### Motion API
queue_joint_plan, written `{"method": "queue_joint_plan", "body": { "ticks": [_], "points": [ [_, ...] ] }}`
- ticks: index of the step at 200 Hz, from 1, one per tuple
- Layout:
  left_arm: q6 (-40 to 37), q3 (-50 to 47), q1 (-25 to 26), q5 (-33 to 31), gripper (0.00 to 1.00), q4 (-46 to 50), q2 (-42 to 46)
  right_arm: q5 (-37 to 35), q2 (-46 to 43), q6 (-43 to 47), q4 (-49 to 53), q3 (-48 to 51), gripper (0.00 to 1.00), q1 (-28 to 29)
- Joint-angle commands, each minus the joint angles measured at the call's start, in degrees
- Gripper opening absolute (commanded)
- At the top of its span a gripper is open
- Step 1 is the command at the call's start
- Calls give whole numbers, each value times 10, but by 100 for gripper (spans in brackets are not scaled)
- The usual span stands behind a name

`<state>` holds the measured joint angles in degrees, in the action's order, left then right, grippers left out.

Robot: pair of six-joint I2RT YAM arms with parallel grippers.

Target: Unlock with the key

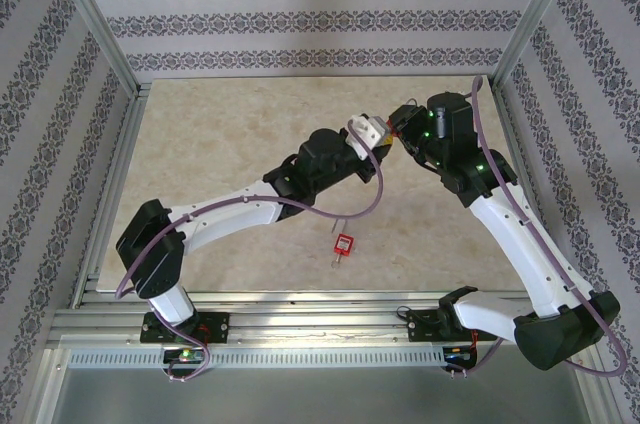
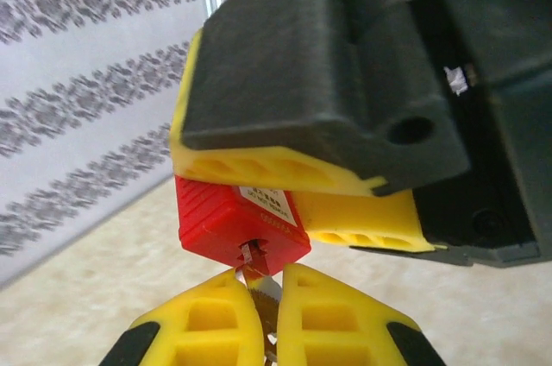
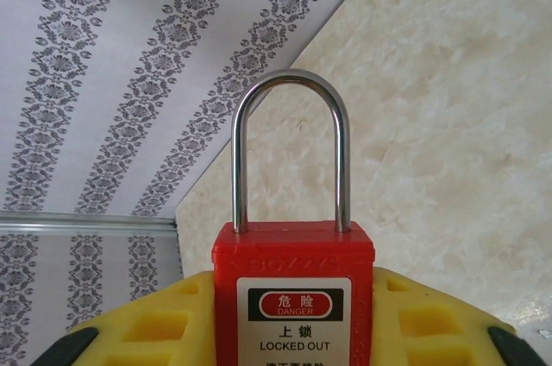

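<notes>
Left wrist: left pincer [image 2: 259,284] clenches key [image 2: 262,299], tip at padlock [image 2: 226,215] keyhole just above; right pincer [image 3: 293,301] grasps padlock.

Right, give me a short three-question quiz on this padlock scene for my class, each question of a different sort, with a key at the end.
1. True or false: the shackle of the padlock held in the right fingers stands open.
2. What do the left fingers pinch? A the key; B a cable; C the shackle.
3. Where does the second padlock lie?
Key: 1 false, both shackle legs sit in the red body. 2 A. 3 On the table, between the two arms, toward its near edge.
</notes>
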<state>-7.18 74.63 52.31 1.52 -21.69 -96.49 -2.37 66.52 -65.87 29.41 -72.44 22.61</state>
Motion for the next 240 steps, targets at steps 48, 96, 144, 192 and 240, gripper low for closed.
{"method": "queue_joint_plan", "body": {
  "ticks": [48, 96, 144, 192, 240],
  "points": [
    [-342, -9, 84, -12, 0, -2, 1, 59, 16, -19, -18, 8, 0, 6],
    [-391, -12, 89, -21, 0, 6, 1, 63, 13, -22, -23, 17, 0, 2],
    [-344, -21, 89, -12, 0, -14, 3, 71, 12, -27, -33, 24, 0, 2],
    [-290, -46, 82, -8, 0, -42, 21, 79, 2, -22, -27, 23, 0, -2],
    [-250, -80, 71, -14, 0, -88, 35, 84, -9, -22, -27, 30, 0, -2]
  ]
}}
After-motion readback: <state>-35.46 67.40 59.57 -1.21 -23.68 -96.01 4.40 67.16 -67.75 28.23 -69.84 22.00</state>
